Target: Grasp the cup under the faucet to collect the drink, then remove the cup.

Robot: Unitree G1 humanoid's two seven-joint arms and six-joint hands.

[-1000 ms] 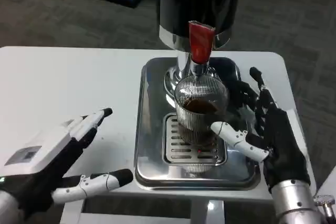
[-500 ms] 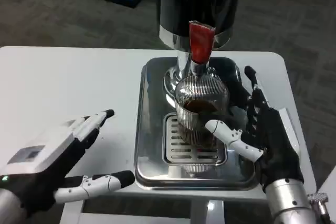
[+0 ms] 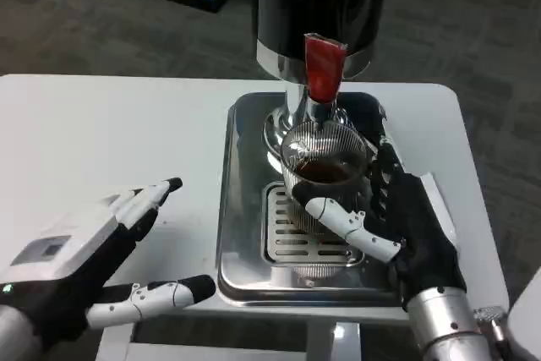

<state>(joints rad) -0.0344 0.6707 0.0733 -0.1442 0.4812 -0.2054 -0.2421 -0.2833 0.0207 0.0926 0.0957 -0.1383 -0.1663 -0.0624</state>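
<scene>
At the left of the head view, the left hand (image 3: pixel 80 264) is seen low over the white table (image 3: pixel 101 133), its fingers spread and nothing held; its place and pose are all but the same as a second ago, so it is judged to be waiting. Further right, the steel drip tray (image 3: pixel 241 234) is found under the dark dispenser (image 3: pixel 317 6), and the red tap lever (image 3: pixel 324 65) hangs over the faucet. The ribbed glass cup (image 3: pixel 321 166) stands on the tray's grate directly beneath that faucet, in the same spot as before, with dark drink already showing inside it. The change lies at the right: over the last second the right hand (image 3: pixel 397 226) has been brought leftward from beside the tray toward the cup, so that the thumb now crosses in front of the cup's lower wall while the other fingers reach behind its right side. The fingers are still parted around the cup; whether they are touching the glass cannot be told. It is judged that collecting is well along and the grasp is only being formed, so closing firmly on the cup comes next, before it can be lifted away.
</scene>
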